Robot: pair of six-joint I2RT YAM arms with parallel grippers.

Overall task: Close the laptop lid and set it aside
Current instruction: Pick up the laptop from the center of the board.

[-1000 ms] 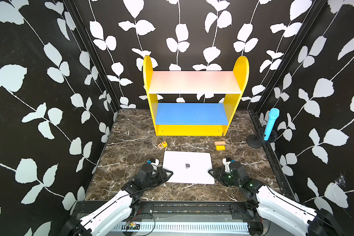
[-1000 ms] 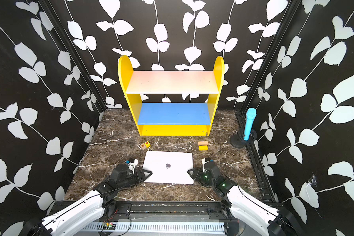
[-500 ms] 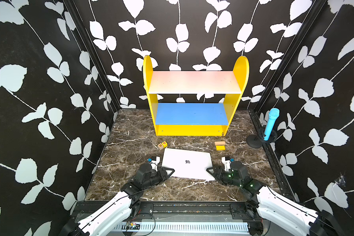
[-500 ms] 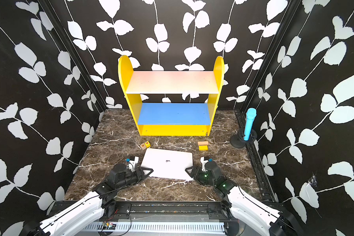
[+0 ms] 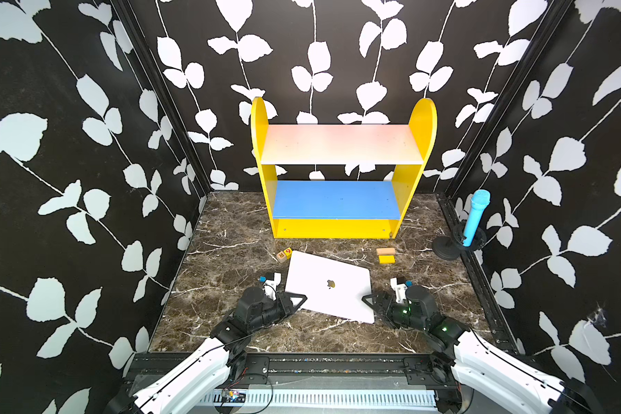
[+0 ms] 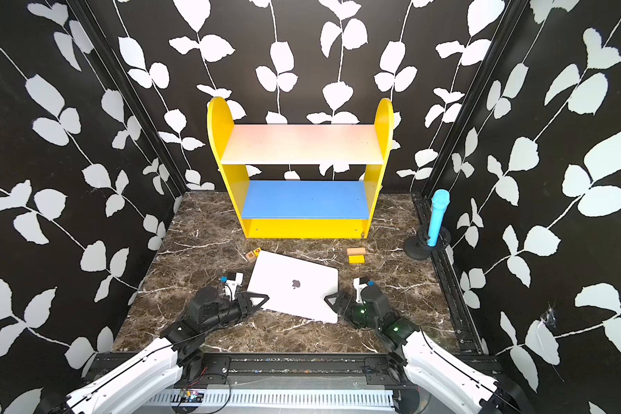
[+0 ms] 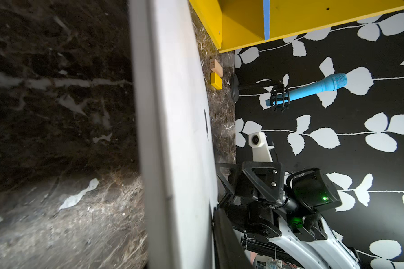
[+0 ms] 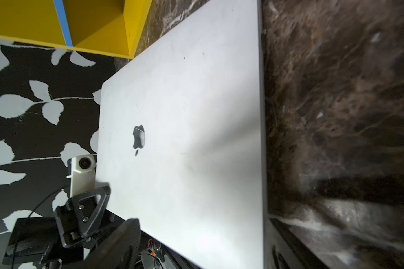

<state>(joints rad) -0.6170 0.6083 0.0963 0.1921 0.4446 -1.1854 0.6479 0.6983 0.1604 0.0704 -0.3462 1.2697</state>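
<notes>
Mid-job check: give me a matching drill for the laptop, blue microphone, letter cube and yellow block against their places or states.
1 thin silver-white laptop
2 bright blue microphone
3 small wooden letter cube
4 small yellow rectangular block

a upright in a black stand
b beside a tan wooden block
c closed, dark apple logo up
d at the laptop's far left corner

Pairs: 1-c, 2-a, 3-d, 4-b

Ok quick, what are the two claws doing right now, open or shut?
Left claw: closed on the laptop, pinching its edge.
Right claw: open, holding nothing, beside the laptop's opposite edge.
</notes>
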